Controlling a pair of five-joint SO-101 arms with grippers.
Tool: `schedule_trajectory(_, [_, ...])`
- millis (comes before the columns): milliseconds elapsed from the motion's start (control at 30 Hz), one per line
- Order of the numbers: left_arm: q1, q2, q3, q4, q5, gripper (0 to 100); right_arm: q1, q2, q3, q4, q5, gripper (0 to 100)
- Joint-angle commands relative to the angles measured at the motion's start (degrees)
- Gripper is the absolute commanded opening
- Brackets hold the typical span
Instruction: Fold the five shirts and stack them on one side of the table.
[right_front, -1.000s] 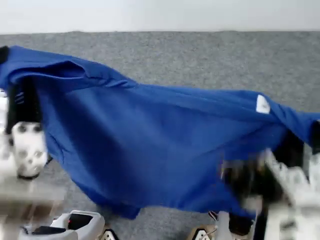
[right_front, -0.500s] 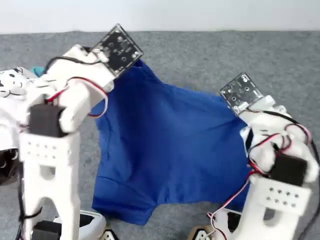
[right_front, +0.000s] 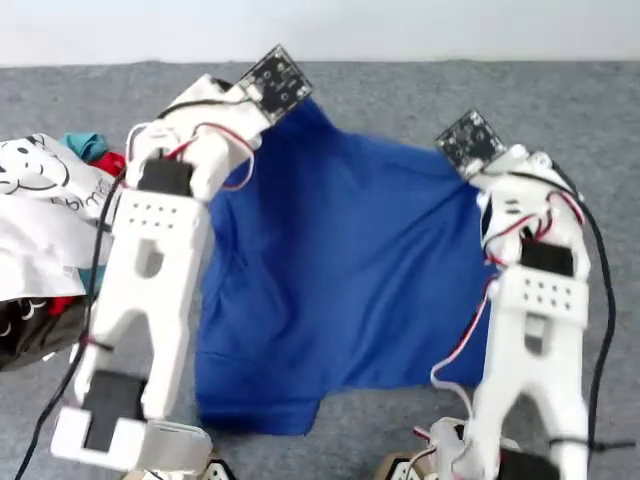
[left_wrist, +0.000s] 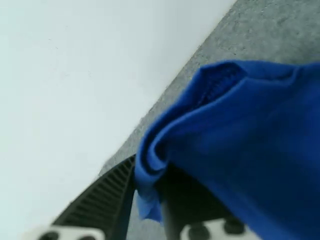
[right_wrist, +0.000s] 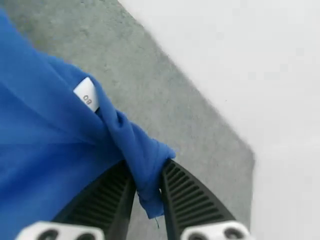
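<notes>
- The high view hangs above the near edge of the table (right_front: 560, 100) and looks down and forward over the left arm (right_front: 150, 260) and the right arm (right_front: 535, 300) to the far edge and the white wall (right_front: 320, 30), from well off
- The left wrist view sits just behind the left gripper (left_wrist: 147, 175), very near, facing along its fingers past the far edge to the wall
- The right wrist view sits just behind the right gripper (right_wrist: 146, 172), equally near, facing the same far edge and wall
- All three share the blue shirt (right_front: 340, 270), the grey table by its far edge and the wall; each wrist view shows close up the bit of cloth that its gripper pinches
</notes>
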Motion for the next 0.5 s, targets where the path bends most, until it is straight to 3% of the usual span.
schedule_trajectory(0, [-0.35, 4.75, -10.07, -1.93, -0.97, 1, -0.13, 6.29, -9.05, -5.58, 0.18, 1.0])
schedule_trajectory(200, [-0.26, 11.69, -21.32, 0.26, -4.13, 1, -0.22, 15.96, -18.46, -5.67, 0.26, 1.0])
schedule_trajectory(367, [-0.09, 12.22, -25.71, 9.85, -4.13, 1, -0.48, 16.57, -18.11, -4.53, 0.53, 0.9])
schedule_trajectory(467, [0.00, 12.13, -28.35, 18.11, -4.13, 1, -0.31, 16.48, -17.76, 1.36, 3.08, 0.9])
